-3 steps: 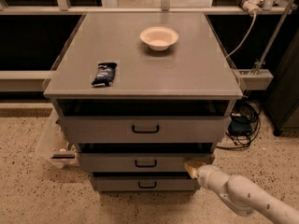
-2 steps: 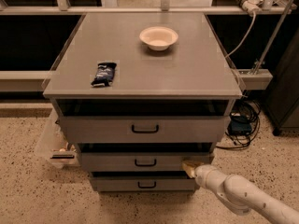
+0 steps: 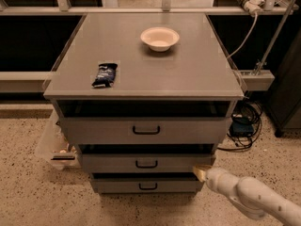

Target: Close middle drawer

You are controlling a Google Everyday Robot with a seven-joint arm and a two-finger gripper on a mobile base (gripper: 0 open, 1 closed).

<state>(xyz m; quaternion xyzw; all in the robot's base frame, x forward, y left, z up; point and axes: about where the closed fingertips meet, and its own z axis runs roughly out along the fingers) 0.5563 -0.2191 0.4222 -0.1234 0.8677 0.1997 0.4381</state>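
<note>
Speckled flooring surrounds a grey cabinet [image 3: 188, 79] whose middle drawer [image 3: 108, 164] sits partly pulled out, long axis running 9 to 3 o'clock, front facing 6 o'clock. The gripper [image 3: 202, 172] is at the front's 3 o'clock end; whether it is open cannot be told. A white bowl [image 3: 160, 38] and a dark packet [image 3: 105, 74] lie on top.

Clutter on my feed
White bowl [image 3: 160, 38] sits at the back of the cabinet top [image 3: 197, 74], dark packet [image 3: 104, 74] near its left front; cables [image 3: 245, 126] on floor, right.
</note>
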